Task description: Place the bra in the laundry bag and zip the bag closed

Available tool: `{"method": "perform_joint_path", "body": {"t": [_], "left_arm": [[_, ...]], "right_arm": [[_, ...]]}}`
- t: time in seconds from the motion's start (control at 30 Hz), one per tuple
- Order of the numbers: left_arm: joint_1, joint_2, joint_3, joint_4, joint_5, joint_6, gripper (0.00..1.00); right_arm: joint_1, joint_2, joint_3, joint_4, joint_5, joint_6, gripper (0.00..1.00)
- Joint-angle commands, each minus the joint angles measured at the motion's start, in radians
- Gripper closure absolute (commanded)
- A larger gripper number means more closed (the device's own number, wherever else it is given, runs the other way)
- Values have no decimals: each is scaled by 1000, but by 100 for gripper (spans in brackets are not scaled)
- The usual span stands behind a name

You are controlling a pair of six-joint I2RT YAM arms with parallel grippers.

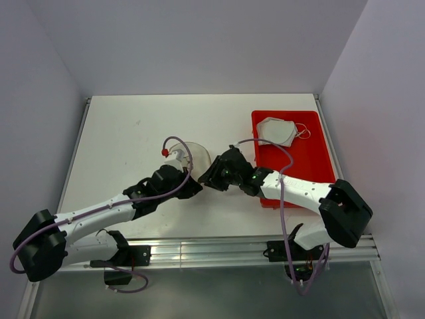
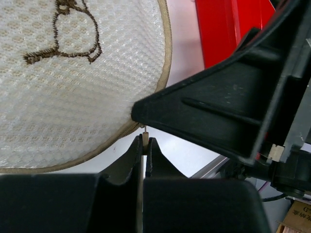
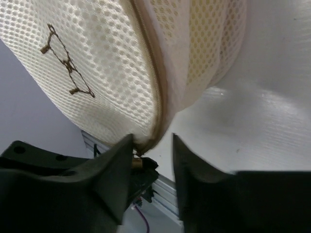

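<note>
I'm looking at 1 white table (image 1: 126, 133) with 2 things directly on it. The laundry bag (image 1: 196, 155) is near the middle, its near edge held up off the surface. A red tray (image 1: 312, 163) lies along the right side, apart from the bag. A metal rail (image 1: 219, 250) runs along the near edge.

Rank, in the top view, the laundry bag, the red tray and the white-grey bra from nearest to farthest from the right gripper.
1. Laundry bag, at the right gripper fingertips, on its left.
2. Red tray, on its right.
3. White-grey bra, in the tray's far part.
</note>
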Motion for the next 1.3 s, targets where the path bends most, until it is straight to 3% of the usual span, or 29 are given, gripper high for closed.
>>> {"method": "perform_joint_path", "body": {"t": [0.0, 0.2, 0.23, 0.43, 0.67, 0.87, 1.1, 1.27], "left_arm": [[-8, -9, 36, 35, 13, 22, 100], [-7, -49, 19, -11, 1, 25, 100], [-7, -58, 16, -18, -2, 25, 100], [24, -153, -15, -113, -28, 28, 100], [188, -260, -56, -183, 35, 54, 100], [263, -283, -81, -212, 32, 44, 100], [340, -320, -104, -223, 52, 48, 100], [335, -306, -78, -163, 128, 48, 100]], "right_arm": [[7, 22, -11, 79, 19, 26, 61], [-10, 14, 2, 54, 34, 0, 99], [-17, 13, 7, 53, 30, -11, 100], [-109, 11, 71, -31, -31, -170, 100], [-218, 63, 183, -142, -123, -420, 100], [-269, 140, 292, -206, -169, -589, 100], [-368, 243, 467, -261, -190, -649, 97], [-353, 335, 691, -321, -237, -657, 84]]}}
